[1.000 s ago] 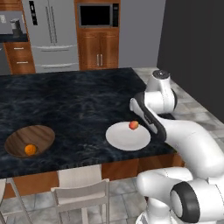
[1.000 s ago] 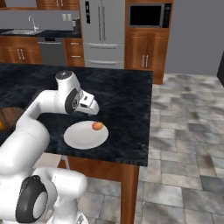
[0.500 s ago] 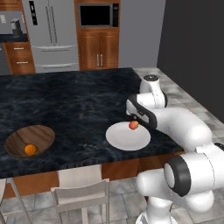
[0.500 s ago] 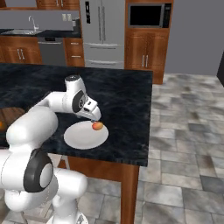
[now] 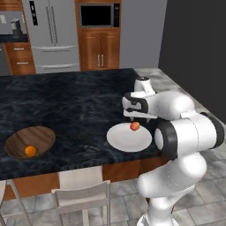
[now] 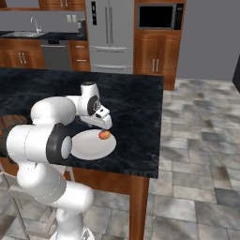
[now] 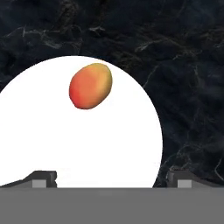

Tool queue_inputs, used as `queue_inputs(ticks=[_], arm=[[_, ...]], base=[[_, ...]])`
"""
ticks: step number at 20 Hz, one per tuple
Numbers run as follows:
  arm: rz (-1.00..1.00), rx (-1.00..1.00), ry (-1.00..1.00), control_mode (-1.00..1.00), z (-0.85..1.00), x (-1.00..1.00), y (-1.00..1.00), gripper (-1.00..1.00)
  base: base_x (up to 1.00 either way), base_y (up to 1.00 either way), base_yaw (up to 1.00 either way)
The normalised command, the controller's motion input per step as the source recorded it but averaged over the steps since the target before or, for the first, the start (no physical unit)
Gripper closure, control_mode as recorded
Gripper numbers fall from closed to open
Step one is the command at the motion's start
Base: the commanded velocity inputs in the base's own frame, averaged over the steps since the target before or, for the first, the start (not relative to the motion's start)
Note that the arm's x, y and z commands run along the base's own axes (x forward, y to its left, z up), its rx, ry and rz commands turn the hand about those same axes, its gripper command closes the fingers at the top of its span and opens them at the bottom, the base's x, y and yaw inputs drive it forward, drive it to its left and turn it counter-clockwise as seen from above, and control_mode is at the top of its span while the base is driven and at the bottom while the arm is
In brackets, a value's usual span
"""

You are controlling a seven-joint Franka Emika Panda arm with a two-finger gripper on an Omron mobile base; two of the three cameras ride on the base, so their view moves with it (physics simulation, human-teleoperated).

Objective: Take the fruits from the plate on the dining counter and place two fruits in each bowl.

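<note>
A red-orange fruit (image 5: pixel 134 126) (image 6: pixel 104 135) (image 7: pixel 90 85) lies on the right part of the white plate (image 5: pixel 126 140) (image 6: pixel 86 145) (image 7: pixel 65 144), near the dining counter's (image 5: pixel 79 101) front edge. My gripper (image 5: pixel 135 118) (image 6: pixel 102 124) (image 7: pixel 111 179) hangs just above the fruit, pointing down at the plate. It is open, its fingertips (image 7: pixel 43 177) stand wide apart with nothing between them. Far to the left, the brown wooden bowl (image 5: pixel 37 134) holds an orange ball (image 5: pixel 30 151).
Two pale chairs (image 5: pixel 84 192) stand in front of the counter below the plate. The counter's right end (image 6: pixel 157 122) drops off to the tiled floor. A fridge (image 5: pixel 50 33) and wooden cabinets (image 5: pixel 99 53) line the back wall.
The hand has shifted a little left and down, closer over the fruit on the plate. The arm's elbow has swung upward. The fruits and the plate have not moved.
</note>
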Motion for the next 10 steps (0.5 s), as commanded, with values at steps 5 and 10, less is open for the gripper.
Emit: queue_inputs(ticks=[5, 10], arm=[[-0.03, 0.00, 0.06, -1.00, -0.63, 0.54, 0.00, -1.00], [-0.01, 0.00, 0.00, -1.00, -0.68, 0.37, 0.00, -1.00]], base=[[0.00, 0.00, 0.00], [0.00, 0.00, 0.00]])
